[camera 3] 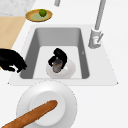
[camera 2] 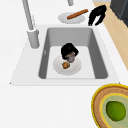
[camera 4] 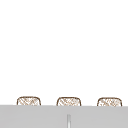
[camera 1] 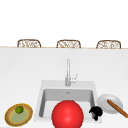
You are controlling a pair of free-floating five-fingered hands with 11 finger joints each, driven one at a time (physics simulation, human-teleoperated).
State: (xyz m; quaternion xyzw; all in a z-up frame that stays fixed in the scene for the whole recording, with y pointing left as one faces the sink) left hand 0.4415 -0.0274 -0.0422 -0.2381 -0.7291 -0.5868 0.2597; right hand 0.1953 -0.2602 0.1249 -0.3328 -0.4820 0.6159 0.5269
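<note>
Down in the sink (camera 2: 98,52), the left hand (camera 2: 69,50) curls its fingers around a small cup (camera 2: 70,58) over a plate (camera 2: 75,68). The right hand (camera 1: 96,111) hovers at the sink's front-right corner, fingers drooping, relaxed apart.

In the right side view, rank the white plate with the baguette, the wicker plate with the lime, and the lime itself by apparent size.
1. White plate, largest, though nearest the camera.
2. Wicker plate, at the far end of the counter.
3. Lime, smallest, lying on the wicker plate.
</note>
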